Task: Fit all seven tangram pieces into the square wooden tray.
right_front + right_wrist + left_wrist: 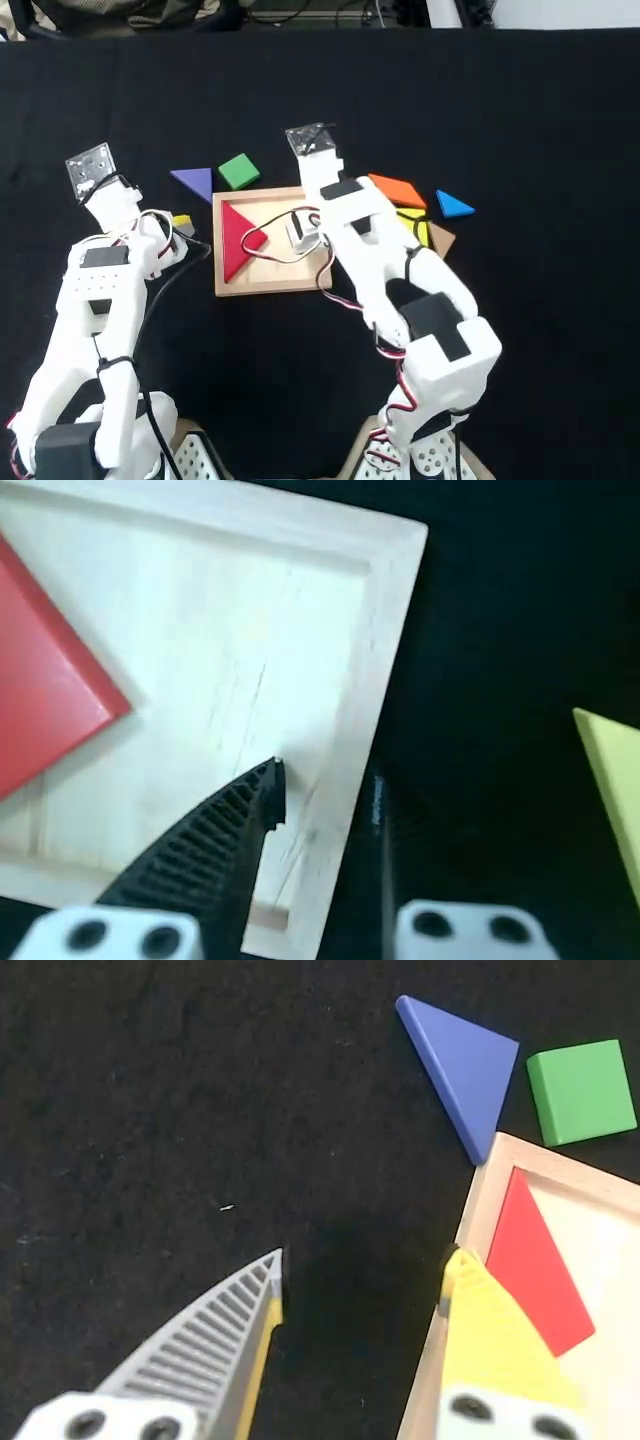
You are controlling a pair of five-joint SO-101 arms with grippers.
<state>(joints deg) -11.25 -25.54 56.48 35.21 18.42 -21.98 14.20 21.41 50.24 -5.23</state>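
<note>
The square wooden tray (272,272) lies mid-table with a red triangle (234,240) in its left half. My right gripper (322,250) sits at the tray's right rim (385,640), its black fingers (262,802) on either side of that rim (325,798) and closing on it. My left gripper (362,1275) is open over bare cloth at the tray's left rim (480,1210), with one yellow finger (490,1330) over the rim. A purple-blue triangle (460,1065) and a green square (580,1090) lie just beyond the tray's far left corner.
An orange parallelogram (397,190), a small blue triangle (453,205), a yellow piece (413,226) and a brown piece (441,240) lie right of the tray, partly behind the right arm. Black cloth covers the table.
</note>
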